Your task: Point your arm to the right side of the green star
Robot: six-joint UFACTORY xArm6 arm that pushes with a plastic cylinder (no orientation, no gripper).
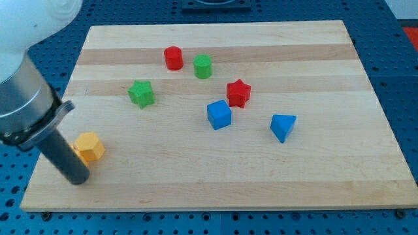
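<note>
The green star lies on the wooden board, left of the middle. My tip rests on the board at the view's lower left, well below and to the left of the star. The tip sits just left of and below a yellow-orange hexagon block, close to touching it. The dark rod rises from the tip up to the left into the arm's grey body.
A red cylinder and a green cylinder stand near the view's top. A red star, a blue cube and a blue triangular block lie right of the middle.
</note>
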